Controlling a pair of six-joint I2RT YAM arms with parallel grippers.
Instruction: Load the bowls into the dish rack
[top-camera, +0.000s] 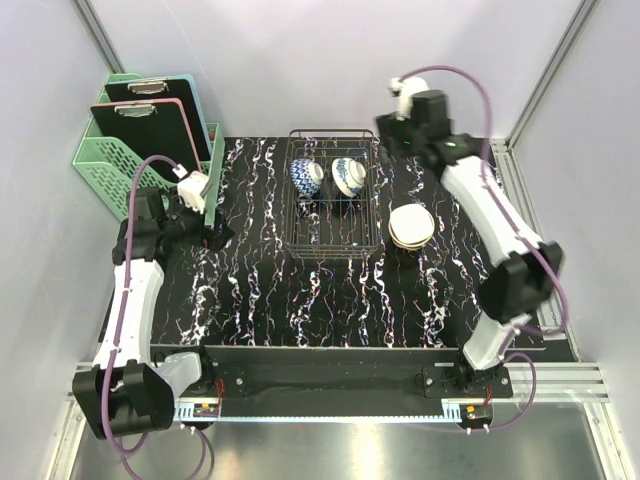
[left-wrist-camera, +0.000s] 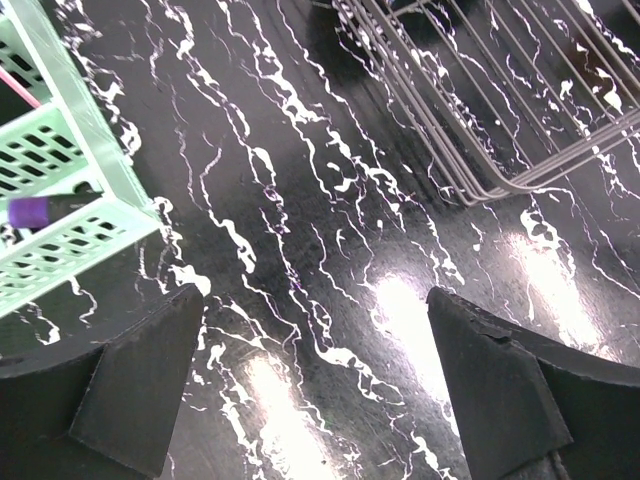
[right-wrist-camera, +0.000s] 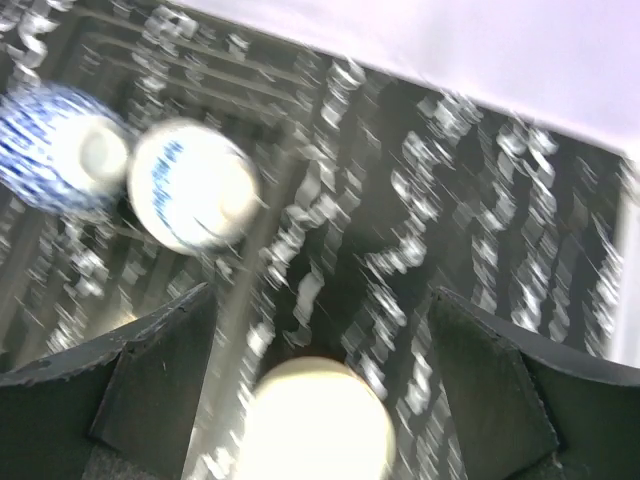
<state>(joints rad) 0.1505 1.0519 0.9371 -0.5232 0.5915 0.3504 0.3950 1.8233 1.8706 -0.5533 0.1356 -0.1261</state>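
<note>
Standing in the mint basket (top-camera: 98, 172) at the far left, two clipboards (top-camera: 150, 118) are partly hidden by its wall. Just beside it the left gripper (left-wrist-camera: 315, 360) hangs over the marbled table (top-camera: 260, 290), jaws spread wide, holding nothing. In the middle, the dish rack (top-camera: 333, 247) holds two blue-patterned bowls (top-camera: 306, 176) (top-camera: 348, 176) on edge, side by side. Just right of it, a bowl stack (top-camera: 411, 225) shows only its cream-white top clearly. Beyond that, the right gripper (right-wrist-camera: 320, 335), its view blurred, gapes wide and empty.

Lab test cell, white panel walls (top-camera: 330, 60), aluminium frame (top-camera: 549, 70), marbled tabletop (top-camera: 300, 300)
</note>
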